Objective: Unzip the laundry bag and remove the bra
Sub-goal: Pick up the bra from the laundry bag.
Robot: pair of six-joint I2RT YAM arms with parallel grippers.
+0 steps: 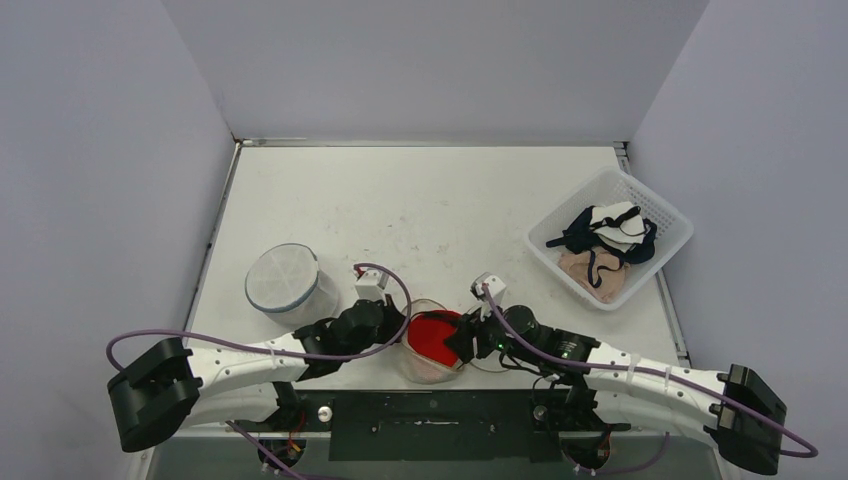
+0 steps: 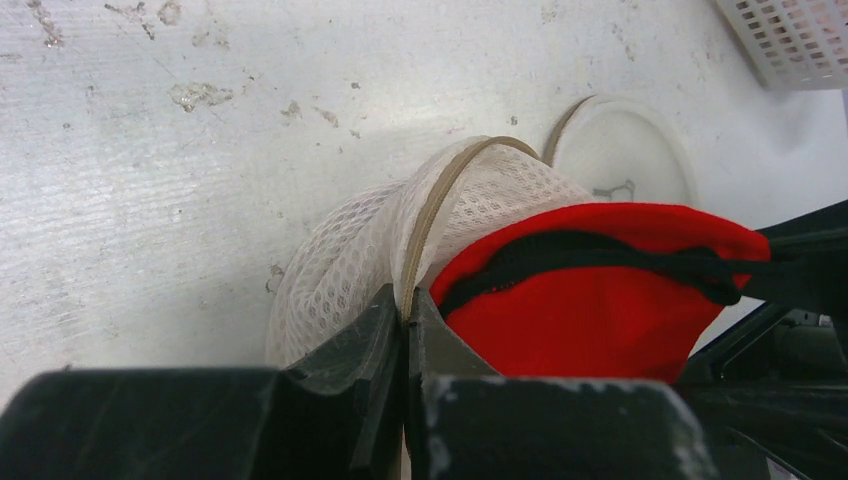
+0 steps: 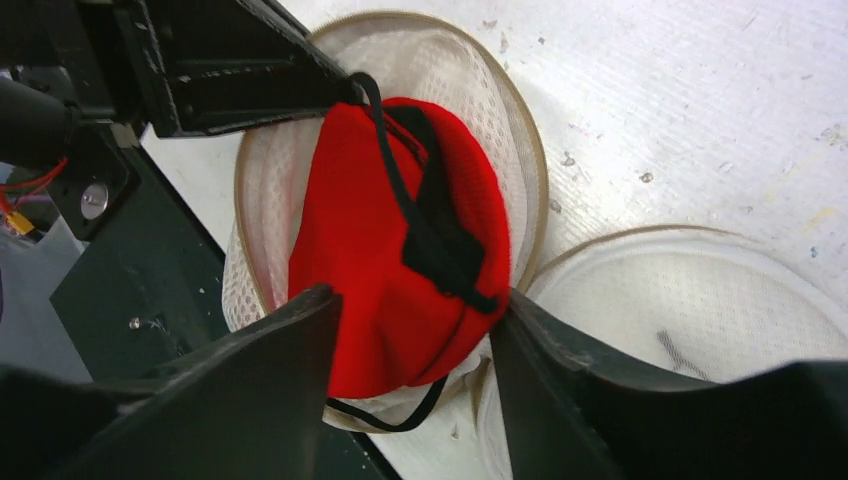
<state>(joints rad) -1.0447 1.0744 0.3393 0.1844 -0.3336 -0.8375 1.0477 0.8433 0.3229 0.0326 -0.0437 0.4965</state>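
My left gripper (image 2: 408, 318) was clamped shut on the tan rim (image 2: 437, 195) of the white mesh laundry bag (image 2: 340, 260), which lay open at the near edge of the white table (image 1: 420, 200). My right gripper (image 3: 415, 305) held its fingers apart, flanking the red bra with black straps (image 3: 370, 240) that sat in the bag's mouth.

Scuffed white table (image 1: 420, 200) carries a round mesh bag (image 1: 283, 280) at left, an open laundry bag (image 1: 416, 368) at the near edge, and a white basket (image 1: 660, 208) at right.
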